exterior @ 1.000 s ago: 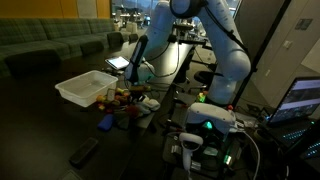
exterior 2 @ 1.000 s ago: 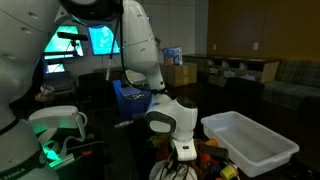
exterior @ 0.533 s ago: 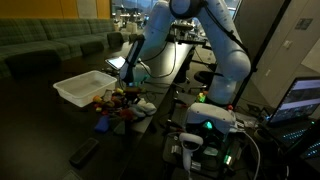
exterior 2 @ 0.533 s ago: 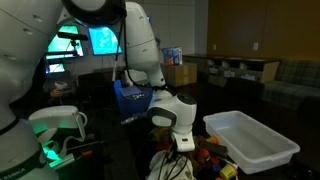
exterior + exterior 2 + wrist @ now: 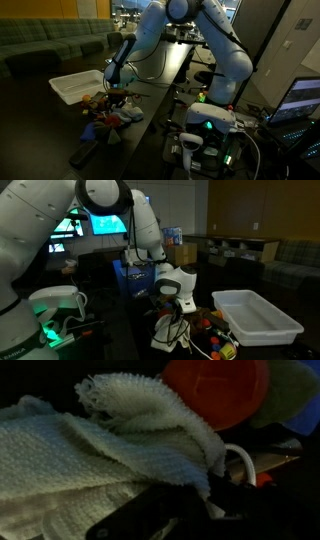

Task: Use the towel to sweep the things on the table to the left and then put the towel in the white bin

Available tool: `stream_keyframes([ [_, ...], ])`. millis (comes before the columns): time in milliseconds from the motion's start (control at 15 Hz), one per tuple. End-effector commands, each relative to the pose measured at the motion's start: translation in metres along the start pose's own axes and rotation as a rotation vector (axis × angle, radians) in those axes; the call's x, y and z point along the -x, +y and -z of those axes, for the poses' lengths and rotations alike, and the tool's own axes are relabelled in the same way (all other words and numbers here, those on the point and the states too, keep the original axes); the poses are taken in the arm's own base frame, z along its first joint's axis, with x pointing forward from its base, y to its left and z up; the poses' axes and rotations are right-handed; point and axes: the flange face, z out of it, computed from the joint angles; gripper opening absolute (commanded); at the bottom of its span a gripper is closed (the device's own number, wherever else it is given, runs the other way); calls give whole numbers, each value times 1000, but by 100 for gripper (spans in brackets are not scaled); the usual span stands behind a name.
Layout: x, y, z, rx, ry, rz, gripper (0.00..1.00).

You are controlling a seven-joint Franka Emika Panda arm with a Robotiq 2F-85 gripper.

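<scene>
My gripper (image 5: 175, 308) is shut on the white knitted towel (image 5: 168, 332), which hangs from it down onto the dark table. In an exterior view the gripper (image 5: 117, 92) is low over the table, just right of the white bin (image 5: 76, 86). The wrist view is filled by the towel (image 5: 90, 450), with my dark fingers (image 5: 175, 510) under its folds. A pile of small coloured things (image 5: 103, 124) lies by the towel; it also shows between towel and bin (image 5: 213, 330). A red round thing (image 5: 215, 388) lies beyond the towel.
The white bin (image 5: 258, 315) is open and looks empty. A flat black object (image 5: 85, 152) lies near the table's front edge. A loop of white cord and a green thing (image 5: 296, 384) lie by the towel. White devices with green lights (image 5: 207, 125) stand alongside.
My gripper has swept across the table with the towel toward the white bin. The small coloured things are still bunched together about where they were.
</scene>
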Motion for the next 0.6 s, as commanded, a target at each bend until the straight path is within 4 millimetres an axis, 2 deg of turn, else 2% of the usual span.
stream_keyframes([
  [0,16,-43,-13,-19,-33,54,9],
  [200,42,-67,-20,-27,-67,110,9],
  [533,100,-110,-28,-51,-132,187,9],
])
